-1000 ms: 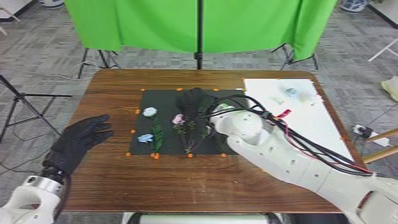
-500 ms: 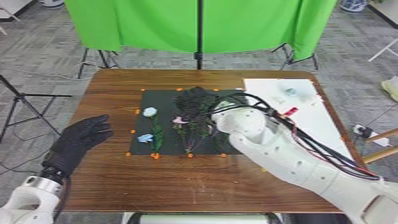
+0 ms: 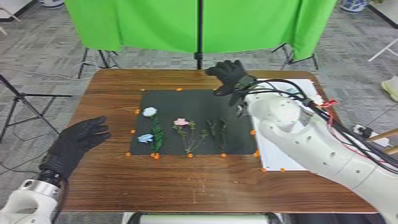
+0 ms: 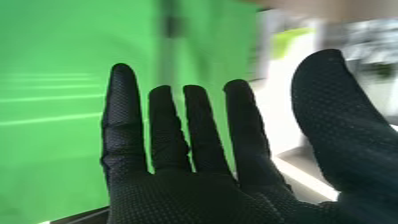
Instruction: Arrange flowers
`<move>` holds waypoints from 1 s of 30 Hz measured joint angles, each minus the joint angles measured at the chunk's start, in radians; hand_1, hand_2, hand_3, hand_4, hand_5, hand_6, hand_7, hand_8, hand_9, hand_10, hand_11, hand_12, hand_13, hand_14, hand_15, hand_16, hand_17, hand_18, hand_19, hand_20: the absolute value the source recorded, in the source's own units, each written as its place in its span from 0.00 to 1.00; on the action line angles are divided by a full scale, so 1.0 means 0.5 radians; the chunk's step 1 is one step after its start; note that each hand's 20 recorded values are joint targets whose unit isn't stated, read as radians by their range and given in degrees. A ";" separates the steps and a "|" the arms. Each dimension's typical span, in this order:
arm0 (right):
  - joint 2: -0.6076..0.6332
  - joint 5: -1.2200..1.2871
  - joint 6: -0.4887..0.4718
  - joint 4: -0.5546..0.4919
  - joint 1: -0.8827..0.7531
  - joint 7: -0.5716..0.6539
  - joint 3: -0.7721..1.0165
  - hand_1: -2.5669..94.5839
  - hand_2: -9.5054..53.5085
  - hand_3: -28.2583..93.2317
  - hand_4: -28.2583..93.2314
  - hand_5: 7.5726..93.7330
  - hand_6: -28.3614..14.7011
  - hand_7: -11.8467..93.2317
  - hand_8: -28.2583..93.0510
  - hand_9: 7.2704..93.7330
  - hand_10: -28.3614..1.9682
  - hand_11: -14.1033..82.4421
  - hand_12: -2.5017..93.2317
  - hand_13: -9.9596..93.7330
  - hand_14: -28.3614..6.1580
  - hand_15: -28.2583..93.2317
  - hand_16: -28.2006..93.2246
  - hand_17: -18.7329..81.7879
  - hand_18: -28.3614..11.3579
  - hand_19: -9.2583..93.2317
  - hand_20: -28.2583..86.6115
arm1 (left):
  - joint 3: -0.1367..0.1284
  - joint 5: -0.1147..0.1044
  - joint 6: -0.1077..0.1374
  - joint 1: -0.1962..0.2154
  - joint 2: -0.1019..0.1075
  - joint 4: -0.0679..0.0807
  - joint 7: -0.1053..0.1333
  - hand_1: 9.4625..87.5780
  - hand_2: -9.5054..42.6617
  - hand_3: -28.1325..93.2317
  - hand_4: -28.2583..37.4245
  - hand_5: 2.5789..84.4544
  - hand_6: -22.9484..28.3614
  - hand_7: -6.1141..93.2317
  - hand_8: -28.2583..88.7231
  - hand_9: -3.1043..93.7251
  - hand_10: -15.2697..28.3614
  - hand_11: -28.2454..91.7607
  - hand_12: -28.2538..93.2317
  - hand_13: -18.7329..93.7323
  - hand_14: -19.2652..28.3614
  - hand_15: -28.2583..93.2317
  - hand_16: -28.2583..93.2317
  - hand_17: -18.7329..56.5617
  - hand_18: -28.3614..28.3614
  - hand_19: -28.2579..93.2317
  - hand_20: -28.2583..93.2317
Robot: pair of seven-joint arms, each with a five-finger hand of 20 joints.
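Right hand (image 3: 233, 75) has lifted away from over the black mat (image 3: 191, 100) toward the bench's (image 3: 178, 185) far edge, fingers (image 4: 169, 132) spread, nothing held. Pink flower (image 3: 181, 122) lies mid-mat, green sprigs (image 3: 222, 135) beside it, white flower (image 3: 149, 112) and blue flower (image 3: 146, 138) left. Likely between placements; next stem probably comes next.

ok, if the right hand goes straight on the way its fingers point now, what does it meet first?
Probably the green curtain past the table's far edge; the right hand points there. Depth is unclear, and the black pole looks slightly left of that line.
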 measured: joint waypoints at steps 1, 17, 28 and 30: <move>0.048 0.043 0.011 0.021 0.001 0.049 0.009 0.28 0.01 0.99 0.00 0.27 0.56 0.39 0.08 0.27 0.59 0.39 0.23 0.37 0.53 0.44 0.36 0.31 0.26 0.63 0.42 | -0.003 0.000 0.001 0.003 -0.001 0.000 0.001 0.23 0.29 0.83 0.00 0.46 0.57 0.31 0.14 0.41 0.70 0.49 0.35 0.42 0.77 0.63 0.18 0.14 0.92 0.72 0.21; 0.589 0.035 0.121 0.039 -0.386 0.287 0.266 0.32 0.00 0.97 0.00 0.41 0.59 0.45 0.05 0.43 0.59 0.63 0.23 0.58 0.68 0.66 0.34 0.42 0.36 0.80 0.49 | -0.008 0.001 0.000 0.010 -0.001 0.000 -0.003 0.23 0.29 0.83 0.00 0.46 0.57 0.31 0.14 0.41 0.70 0.49 0.35 0.42 0.78 0.63 0.18 0.14 0.92 0.72 0.21; 0.545 0.038 0.200 0.051 -0.390 0.335 0.175 0.42 0.00 0.92 0.00 0.46 0.63 0.50 0.03 0.53 0.62 0.66 0.23 0.68 0.76 0.67 0.38 0.48 0.36 0.84 0.53 | -0.003 0.001 -0.004 -0.010 0.000 0.005 -0.022 0.23 0.29 0.83 0.00 0.46 0.57 0.31 0.14 0.41 0.70 0.49 0.35 0.41 0.78 0.63 0.18 0.14 0.92 0.72 0.21; 0.529 0.037 0.201 0.080 -0.366 0.356 0.131 0.43 0.00 0.90 0.00 0.48 0.64 0.51 0.03 0.55 0.64 0.64 0.25 0.70 0.77 0.65 0.41 0.48 0.36 0.85 0.53 | -0.003 0.001 -0.005 -0.013 0.000 0.005 -0.023 0.23 0.29 0.83 0.00 0.46 0.57 0.31 0.14 0.41 0.70 0.49 0.35 0.41 0.78 0.63 0.18 0.14 0.92 0.72 0.21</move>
